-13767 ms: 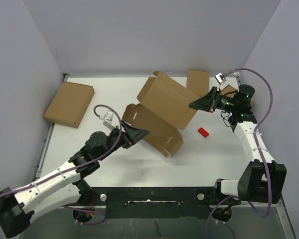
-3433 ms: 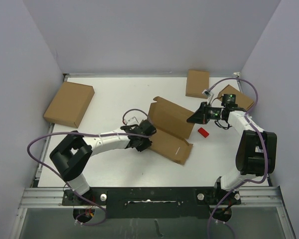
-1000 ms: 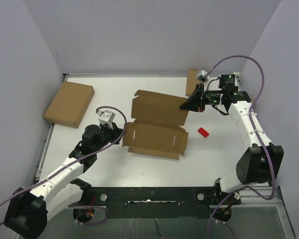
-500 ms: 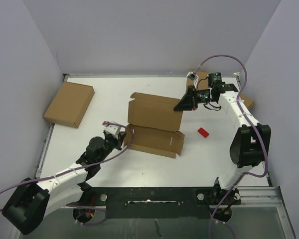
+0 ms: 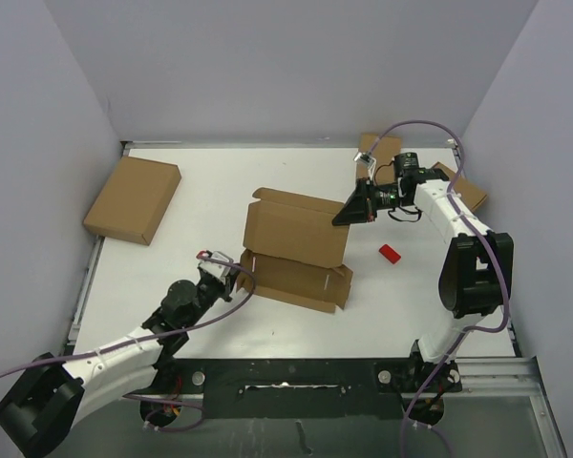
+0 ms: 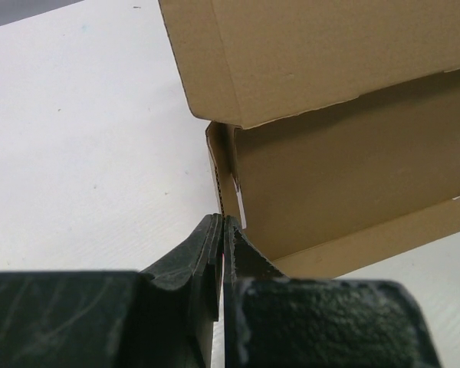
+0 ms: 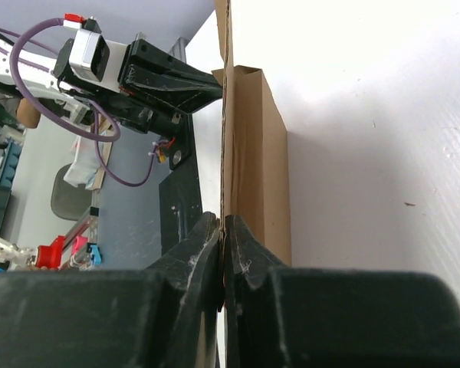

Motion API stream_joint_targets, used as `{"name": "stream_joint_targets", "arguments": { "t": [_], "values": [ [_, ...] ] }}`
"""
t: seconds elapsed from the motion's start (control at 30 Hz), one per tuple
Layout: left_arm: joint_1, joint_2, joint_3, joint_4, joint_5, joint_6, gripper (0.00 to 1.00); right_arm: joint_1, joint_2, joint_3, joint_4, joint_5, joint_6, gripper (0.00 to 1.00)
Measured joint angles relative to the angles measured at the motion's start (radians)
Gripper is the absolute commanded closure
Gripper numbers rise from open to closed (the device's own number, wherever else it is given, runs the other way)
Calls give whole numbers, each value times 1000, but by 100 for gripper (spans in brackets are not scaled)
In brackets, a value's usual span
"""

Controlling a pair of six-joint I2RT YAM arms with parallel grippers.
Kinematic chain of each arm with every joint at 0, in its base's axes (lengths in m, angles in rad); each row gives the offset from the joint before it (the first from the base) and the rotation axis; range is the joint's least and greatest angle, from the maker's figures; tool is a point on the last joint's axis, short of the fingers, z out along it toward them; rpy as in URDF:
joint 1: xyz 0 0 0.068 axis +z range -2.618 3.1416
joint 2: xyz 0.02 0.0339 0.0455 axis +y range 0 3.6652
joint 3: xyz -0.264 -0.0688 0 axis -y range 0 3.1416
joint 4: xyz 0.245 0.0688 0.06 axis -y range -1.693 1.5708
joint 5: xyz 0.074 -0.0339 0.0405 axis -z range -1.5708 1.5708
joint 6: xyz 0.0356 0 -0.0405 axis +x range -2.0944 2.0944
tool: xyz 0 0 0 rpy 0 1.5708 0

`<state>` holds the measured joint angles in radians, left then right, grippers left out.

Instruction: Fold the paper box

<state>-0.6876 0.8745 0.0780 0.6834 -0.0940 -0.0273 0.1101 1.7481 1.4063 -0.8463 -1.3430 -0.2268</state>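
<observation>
Top external: paper box (image 5: 292, 235) between left claw (image 5: 237, 271), right claw (image 5: 340, 218); both pinch edges.

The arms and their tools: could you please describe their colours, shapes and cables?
The left arm and right arm have white links with black joints, and a purple cable loops along each. The left tool and right tool are matte black, with tapering wedge-shaped fingers.
</observation>
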Motion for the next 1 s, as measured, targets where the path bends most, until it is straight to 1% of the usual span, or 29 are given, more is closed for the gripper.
{"name": "stream_joint_targets", "arguments": {
  "t": [0.2,0.37,0.5,0.8,1.0],
  "values": [
    [-41,-35,-12,-18,-18,5,100,0,0,-25,-1,-3,0,100],
    [-45,-47,-12,-34,-18,-28,100,0,-1,-39,-17,5,-23,100],
    [-45,-98,-18,-82,-12,-77,100,0,-5,-51,-40,16,-53,100],
    [-45,-239,-21,-249,27,-200,100,1,-31,-79,-82,33,-111,100],
    [-45,-288,-21,-315,52,-286,92,18,-62,-82,-108,53,-158,100]
  ]
}}
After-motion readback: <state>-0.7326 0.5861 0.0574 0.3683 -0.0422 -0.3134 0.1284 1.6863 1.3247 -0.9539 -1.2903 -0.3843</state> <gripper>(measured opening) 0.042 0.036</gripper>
